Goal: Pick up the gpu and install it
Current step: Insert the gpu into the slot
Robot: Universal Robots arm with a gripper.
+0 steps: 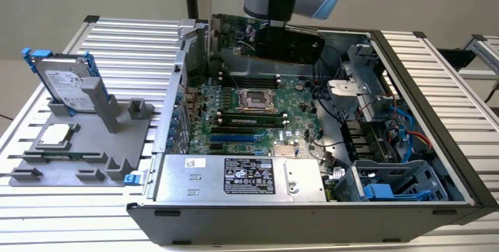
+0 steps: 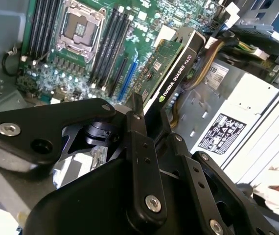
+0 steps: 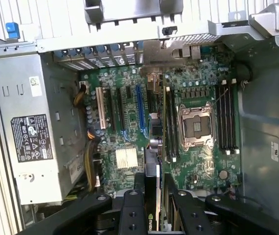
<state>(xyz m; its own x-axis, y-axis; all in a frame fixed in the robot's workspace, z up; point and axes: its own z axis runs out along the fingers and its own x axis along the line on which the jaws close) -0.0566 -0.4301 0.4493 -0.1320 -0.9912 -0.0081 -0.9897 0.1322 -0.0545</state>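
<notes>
The gpu hangs on edge above the far end of the open computer case, its green board towards the exterior view's left and its black shroud towards the right. My gripper is shut on its upper edge. In the second wrist view the gpu juts out from between the black fingers over the motherboard. In the first wrist view the gpu shows edge-on, in line with the motherboard's slots, near the blue slot. It hangs above the board, in no slot.
The power supply fills the case's near end, with a drive cage beside it. Cables run along the exterior view's right. Left of the case, a grey stand holds a hard drive and a CPU chip.
</notes>
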